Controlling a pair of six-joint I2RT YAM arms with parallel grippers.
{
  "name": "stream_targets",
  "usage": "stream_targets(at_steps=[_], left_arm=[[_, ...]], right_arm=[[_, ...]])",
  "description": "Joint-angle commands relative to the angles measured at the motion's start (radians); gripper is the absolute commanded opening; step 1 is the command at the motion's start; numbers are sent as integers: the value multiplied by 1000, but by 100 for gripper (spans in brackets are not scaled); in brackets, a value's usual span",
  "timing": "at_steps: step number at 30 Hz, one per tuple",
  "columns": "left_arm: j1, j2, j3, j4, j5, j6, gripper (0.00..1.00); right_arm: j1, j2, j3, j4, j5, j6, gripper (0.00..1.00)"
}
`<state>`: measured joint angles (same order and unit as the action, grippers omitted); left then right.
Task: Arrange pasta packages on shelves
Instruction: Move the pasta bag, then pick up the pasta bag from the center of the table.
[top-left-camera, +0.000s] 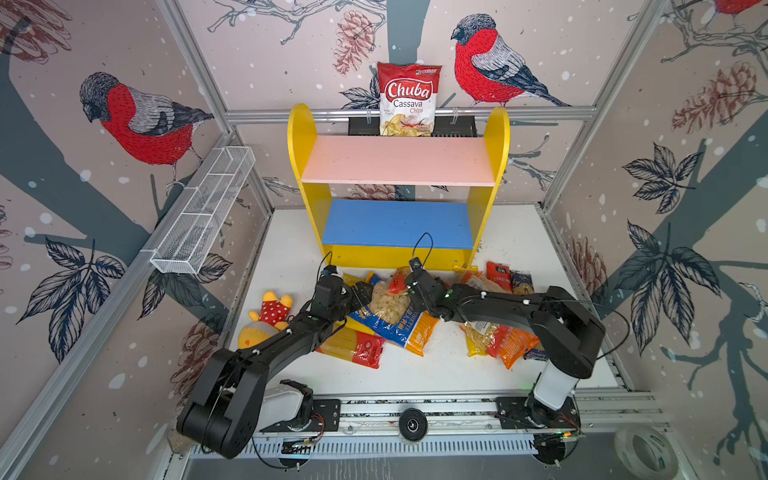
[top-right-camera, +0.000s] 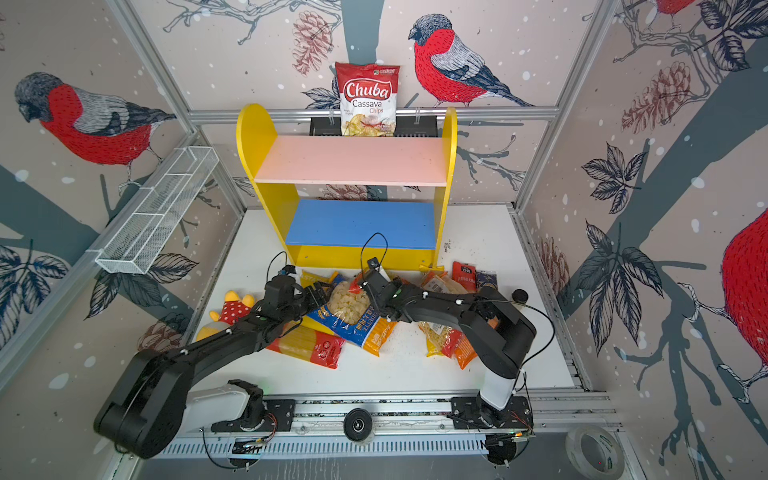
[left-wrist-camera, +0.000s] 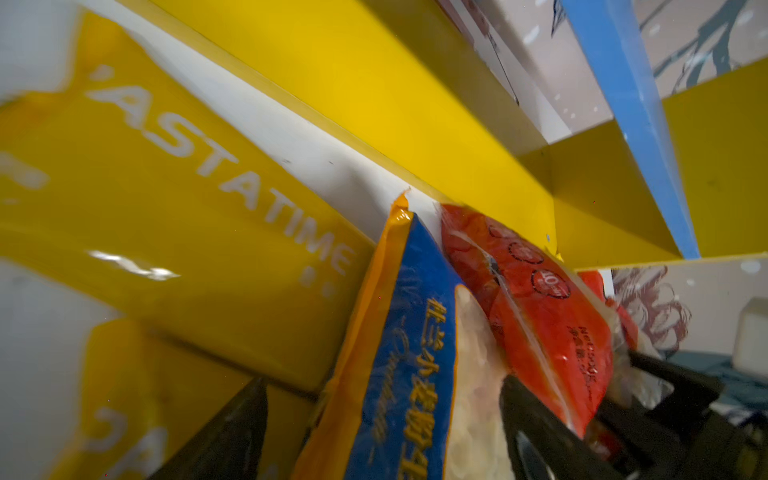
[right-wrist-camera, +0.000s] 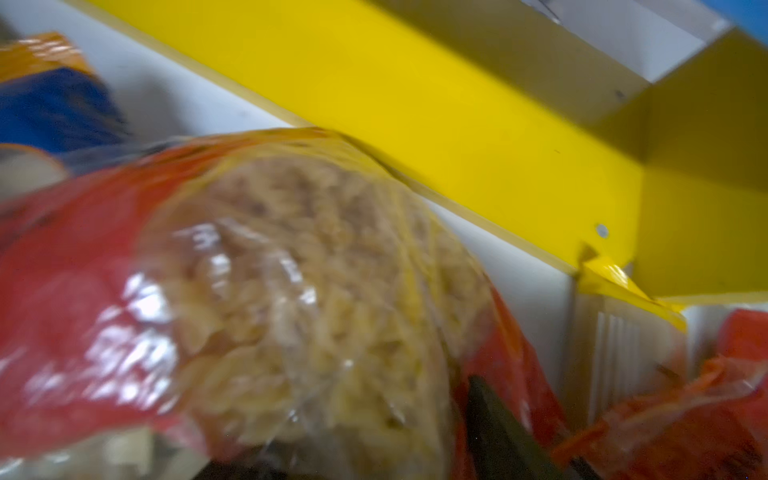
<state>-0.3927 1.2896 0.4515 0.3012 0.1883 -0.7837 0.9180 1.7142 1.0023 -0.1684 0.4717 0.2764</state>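
White wire-mesh basket (top-left-camera: 203, 210) hangs on the left wall rail. On the white table (top-left-camera: 440, 370), far left, lies a yellow plush toy in a red polka-dot dress (top-left-camera: 268, 318), just beside the left arm.

Left gripper (top-left-camera: 365, 293): jaws spread wide, standing either side of the blue-and-orange clear bag of shell pasta (top-left-camera: 388, 309); the left wrist view shows the same bag (left-wrist-camera: 399, 353) between the dark fingers (left-wrist-camera: 232, 432), not clamped. Beneath that arm lie the long yellow "PASTATIME" pack (left-wrist-camera: 166, 208) and a red-ended clear spaghetti pack (top-left-camera: 357, 347).

The yellow wooden rack (top-left-camera: 301, 137) stands at the rear centre; its pink upper board (top-left-camera: 399, 160) and blue lower board (top-left-camera: 397, 224) carry no packages. A red-white "Chuba Cassava Chips" bag (top-left-camera: 408, 99) stands behind it.

Right gripper (top-left-camera: 409, 286) is low over a red clear bag of short pasta (right-wrist-camera: 291, 291). The right wrist view is blurred; whether the jaws have the bag cannot be told.

Further pasta packages (top-left-camera: 498, 340), red, orange and dark blue, lie under and beyond the right arm, all on the table before the rack.
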Motion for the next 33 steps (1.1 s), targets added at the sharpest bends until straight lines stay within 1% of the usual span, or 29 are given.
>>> stream_targets(at_steps=[1, 5, 7, 9, 12, 14, 16, 19, 23, 24, 25, 26, 28, 30, 31, 33], left_arm=[[-62, 72, 53, 131, 81, 11, 86], [-140, 169, 117, 209, 138, -17, 85], [-181, 218, 165, 249, 164, -20, 84], [-214, 267, 225, 253, 199, -6, 84], [-235, 322, 299, 208, 259, 37, 82], [-224, 300, 322, 107, 229, 93, 82], [-180, 235, 322, -16, 166, 131, 82], [-76, 114, 284, -129, 142, 135, 82], [1, -60, 182, -216, -55, 121, 83], [32, -100, 158, -245, -103, 111, 83], [70, -135, 135, -273, -127, 98, 83], [123, -157, 114, -289, -128, 86, 83], [242, -201, 56, -278, -95, 54, 84], [322, -215, 12, -237, -49, 22, 85], [344, -212, -2, -213, -28, 10, 85], [364, -196, -12, -185, -23, -3, 86]], right_arm=[[-69, -75, -63, -117, 40, 46, 64], [-150, -163, -106, -127, -15, 72, 65], [-178, -209, -114, -131, -50, 86, 70], [-193, -251, -111, -136, -82, 98, 77], [-182, -306, -87, -139, -131, 96, 84], [-151, -317, -63, -148, -137, 90, 85], [-93, -311, -31, -157, -119, 78, 86], [2, -279, 10, -132, -116, 46, 86], [113, -165, 98, -93, -199, -4, 85], [138, -129, 120, -81, -212, -16, 84], [161, -92, 146, -73, -204, -26, 84], [175, -57, 171, -71, -197, -35, 84], [188, 24, 239, -75, -201, -42, 84], [185, 80, 294, -72, -208, -33, 84], [181, 103, 317, -72, -215, -27, 84], [173, 125, 345, -65, -229, -16, 84]])
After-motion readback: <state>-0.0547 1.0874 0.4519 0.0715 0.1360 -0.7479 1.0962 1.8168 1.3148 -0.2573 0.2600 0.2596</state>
